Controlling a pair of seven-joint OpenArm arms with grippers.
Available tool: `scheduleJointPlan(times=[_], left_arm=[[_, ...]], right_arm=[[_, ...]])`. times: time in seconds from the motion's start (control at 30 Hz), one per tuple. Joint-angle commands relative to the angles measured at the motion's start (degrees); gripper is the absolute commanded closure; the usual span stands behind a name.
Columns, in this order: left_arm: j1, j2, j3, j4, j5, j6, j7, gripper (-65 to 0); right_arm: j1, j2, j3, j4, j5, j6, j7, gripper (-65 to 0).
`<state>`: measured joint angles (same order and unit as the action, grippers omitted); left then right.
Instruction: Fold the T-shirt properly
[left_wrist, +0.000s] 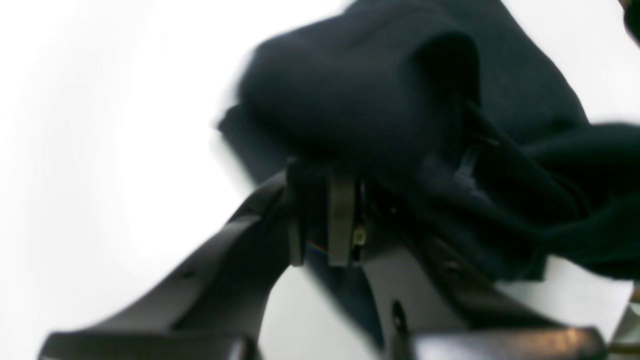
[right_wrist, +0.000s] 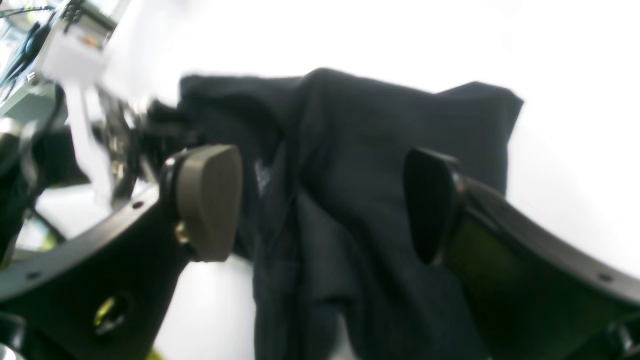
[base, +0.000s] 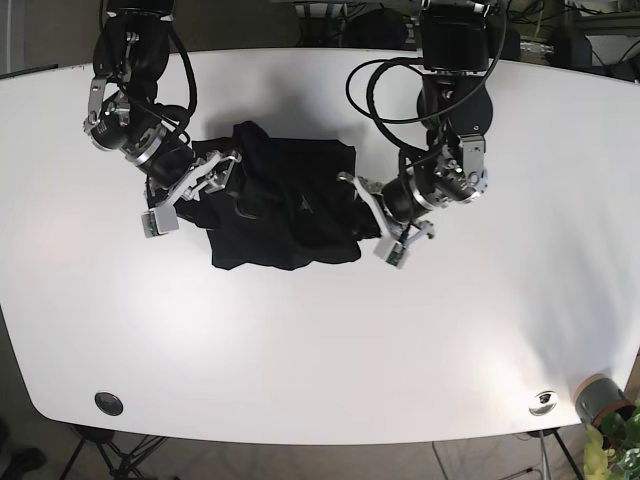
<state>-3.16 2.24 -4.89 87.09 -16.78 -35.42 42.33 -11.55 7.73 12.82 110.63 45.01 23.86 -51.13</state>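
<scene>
The black T-shirt (base: 285, 205) lies crumpled and partly bunched in the middle of the white table (base: 320, 340). In the left wrist view my left gripper (left_wrist: 325, 220) is shut on a fold of the shirt (left_wrist: 360, 100), at the shirt's right edge in the base view (base: 364, 205). In the right wrist view my right gripper (right_wrist: 320, 202) is open, its pads (right_wrist: 210, 200) wide apart over the dark cloth (right_wrist: 350, 150). In the base view it sits at the shirt's upper left edge (base: 215, 172).
A small dark round fitting (base: 108, 403) sits near the table's front left edge and a silver one (base: 543, 402) near the front right. A cup with a plant (base: 600, 402) stands off the front right corner. Cables and equipment lie behind the table.
</scene>
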Motion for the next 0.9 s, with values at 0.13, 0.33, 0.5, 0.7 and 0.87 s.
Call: scheduleJointPlan(times=[0.13, 0.33, 0.5, 0.7, 0.87], left_arm=[[-0.67, -2.20, -6.32, 1.57, -0.59, 0.03, -1.05, -5.4], [-0.84, -6.68, -8.61, 1.04, -0.59, 0.03, -1.05, -5.4], [-0.67, -10.37, -8.35, 1.13, -0.50, 0.03, -1.05, -5.4], [-0.49, -11.25, -8.26, 1.48, -0.06, 0.03, -1.23, -8.1], [-0.49, -10.90, -8.17, 0.95, -0.06, 0.03, -1.23, -15.7]], right_arm=[[-3.00, 1.99, -2.31, 1.33, 4.79, 0.89, 1.24, -48.0], [-3.79, 1.90, -9.87, -0.96, 4.44, 0.71, 1.24, -48.0], [-1.77, 0.67, -18.05, -5.18, -1.72, 0.63, 1.68, -48.0], [-1.33, -0.83, -19.37, -3.07, -6.73, 0.63, 1.68, -48.0], [-0.18, 0.32, -19.19, -0.61, -7.08, 0.54, 1.60, -48.0]])
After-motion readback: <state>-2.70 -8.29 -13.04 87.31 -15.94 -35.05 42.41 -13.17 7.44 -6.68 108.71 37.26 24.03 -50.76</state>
